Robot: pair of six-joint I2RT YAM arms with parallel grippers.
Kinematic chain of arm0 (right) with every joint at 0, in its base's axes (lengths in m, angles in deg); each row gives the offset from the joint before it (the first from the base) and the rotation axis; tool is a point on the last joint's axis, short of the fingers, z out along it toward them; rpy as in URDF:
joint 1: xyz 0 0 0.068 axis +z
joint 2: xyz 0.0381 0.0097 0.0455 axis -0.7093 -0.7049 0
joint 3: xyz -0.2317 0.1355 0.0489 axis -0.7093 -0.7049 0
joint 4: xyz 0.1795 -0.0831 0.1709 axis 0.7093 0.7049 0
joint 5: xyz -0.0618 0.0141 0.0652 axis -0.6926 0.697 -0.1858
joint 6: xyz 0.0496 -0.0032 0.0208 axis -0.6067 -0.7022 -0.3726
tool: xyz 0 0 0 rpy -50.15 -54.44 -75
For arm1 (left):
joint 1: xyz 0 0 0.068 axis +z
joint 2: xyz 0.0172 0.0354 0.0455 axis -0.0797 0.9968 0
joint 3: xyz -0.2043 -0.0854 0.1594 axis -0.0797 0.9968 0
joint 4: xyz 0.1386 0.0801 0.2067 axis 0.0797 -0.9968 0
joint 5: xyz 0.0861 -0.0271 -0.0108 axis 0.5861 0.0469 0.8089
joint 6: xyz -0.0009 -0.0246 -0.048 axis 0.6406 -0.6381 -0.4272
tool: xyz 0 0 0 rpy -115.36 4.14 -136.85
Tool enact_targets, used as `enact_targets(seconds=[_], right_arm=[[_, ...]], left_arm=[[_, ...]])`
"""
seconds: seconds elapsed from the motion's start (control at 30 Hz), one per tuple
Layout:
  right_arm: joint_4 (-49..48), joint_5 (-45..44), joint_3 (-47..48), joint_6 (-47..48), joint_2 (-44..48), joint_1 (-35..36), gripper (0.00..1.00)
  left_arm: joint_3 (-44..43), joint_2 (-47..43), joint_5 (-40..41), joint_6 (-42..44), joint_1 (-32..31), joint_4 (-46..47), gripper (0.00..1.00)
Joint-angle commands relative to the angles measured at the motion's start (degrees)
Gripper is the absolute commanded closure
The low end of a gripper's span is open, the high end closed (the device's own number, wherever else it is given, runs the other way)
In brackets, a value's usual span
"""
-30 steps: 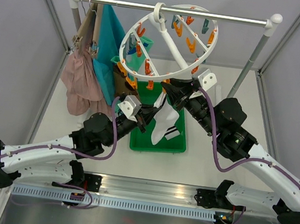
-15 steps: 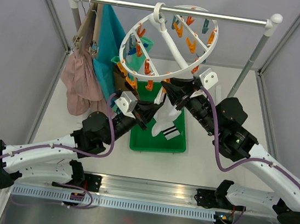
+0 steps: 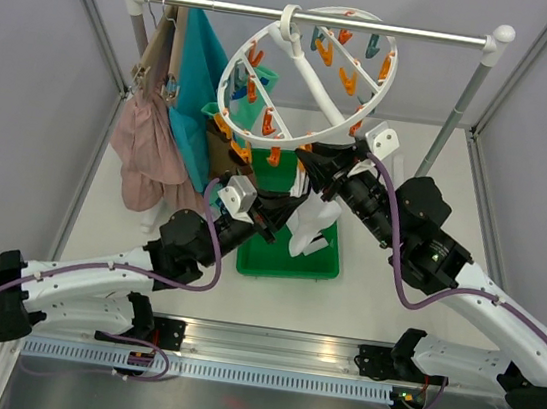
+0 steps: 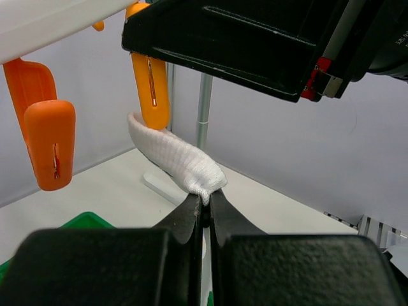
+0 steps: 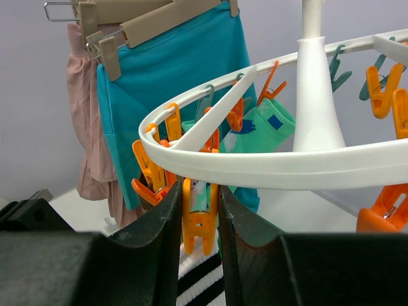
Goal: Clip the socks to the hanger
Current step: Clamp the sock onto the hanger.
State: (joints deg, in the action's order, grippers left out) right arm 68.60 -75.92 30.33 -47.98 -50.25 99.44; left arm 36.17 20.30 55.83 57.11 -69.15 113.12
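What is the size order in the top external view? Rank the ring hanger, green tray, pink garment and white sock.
1. ring hanger
2. green tray and pink garment: look alike, both partly hidden
3. white sock

A robotics lab is showing: grey panels are enclosing a white counter, cabled arms standing on a metal rail.

— What colour is the soft knit sock?
— White, with black stripes at one end.
— And the round plastic ring hanger?
— White; its small plastic clip pegs are orange, a few teal.
— The other fabric sock?
— Mint-teal, with white and blue patches.
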Motion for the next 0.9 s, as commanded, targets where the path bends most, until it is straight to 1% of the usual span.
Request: enact_targets(seconds=[0.0, 0.07, 0.2, 0.33, 0.37, 0.47, 0.73, 0.77, 0.87], right_arm=[[0.6, -1.4, 3.1, -1.5, 0.1, 0.3, 1.00], [1.2, -1.5, 3.5, -1.5, -0.1, 0.3, 1.00], [2.3, -1.5, 4.4, -1.5, -0.8, 0.3, 1.00], [2.3, -2.3, 4.2, -1.5, -0.5, 0.3, 1.00], [2.3, -2.4, 4.2, -3.1, -0.6, 0.3, 1.00], [2.5, -2.5, 4.4, -3.5, -0.8, 0.3, 1.00], [3.0, -4.3, 4.9, -3.7, -0.9, 0.3, 1.00], [2.9, -4.4, 4.9, -3.7, -0.9, 0.2, 1.00], [2.9, -5.8, 5.0, -4.0, -1.2, 0.3, 1.00]], left_arm=[[1.3, 0.7, -1.2, -1.7, 0.2, 9.5, 0.98], [1.7, 1.2, -1.1, -1.6, 0.2, 11.4, 0.98], [3.7, 2.7, -1.5, -1.1, 0.2, 18.4, 0.98], [4.2, 3.9, -1.1, -1.1, 0.2, 21.1, 0.98], [4.2, 4.1, -1.1, -1.1, 0.2, 21.7, 0.98], [5.0, 4.7, -0.7, -1.1, 0.2, 25.0, 0.98], [7.5, 4.2, 4.7, -4.0, 0.2, 27.0, 0.98], [8.4, 3.9, 5.1, -4.4, 0.2, 28.3, 0.98], [8.1, 4.3, 4.9, -4.4, 0.2, 27.9, 0.98]])
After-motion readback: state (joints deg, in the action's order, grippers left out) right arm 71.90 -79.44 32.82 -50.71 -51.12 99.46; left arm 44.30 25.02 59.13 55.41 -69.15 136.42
